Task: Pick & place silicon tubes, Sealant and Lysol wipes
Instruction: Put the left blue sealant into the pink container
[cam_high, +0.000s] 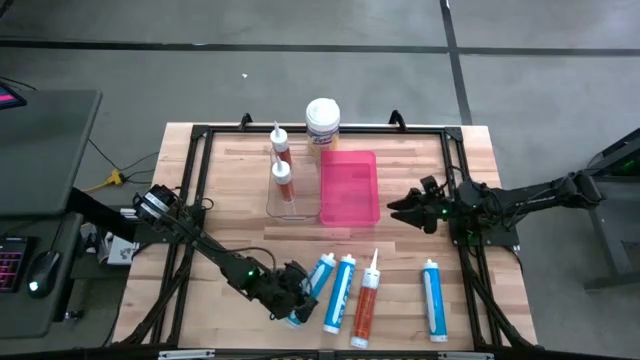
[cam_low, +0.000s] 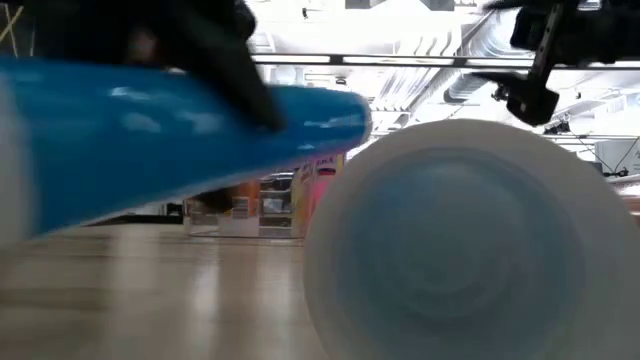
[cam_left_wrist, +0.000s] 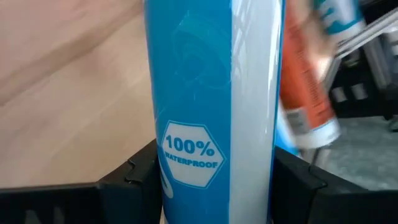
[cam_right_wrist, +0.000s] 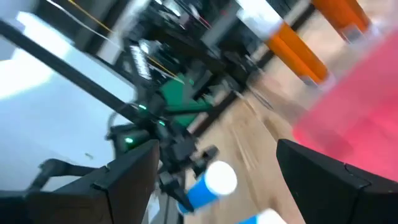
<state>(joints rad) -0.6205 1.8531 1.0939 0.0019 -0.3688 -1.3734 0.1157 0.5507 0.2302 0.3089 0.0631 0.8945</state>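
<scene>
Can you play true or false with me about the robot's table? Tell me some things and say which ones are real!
1. The left gripper is squeezing a blue tube. True.
2. The pink tray is full of tubes. False: nothing lies in it.
3. The right gripper is open and holds nothing. True.
4. The Lysol wipes are lying on their side. False: the canister stands upright, behind the pink tray.
5. Two orange tubes stand in a clear bin beside the pink tray. True.
6. All the tubes lying on the table are blue. False: one orange tube lies among them.
</scene>
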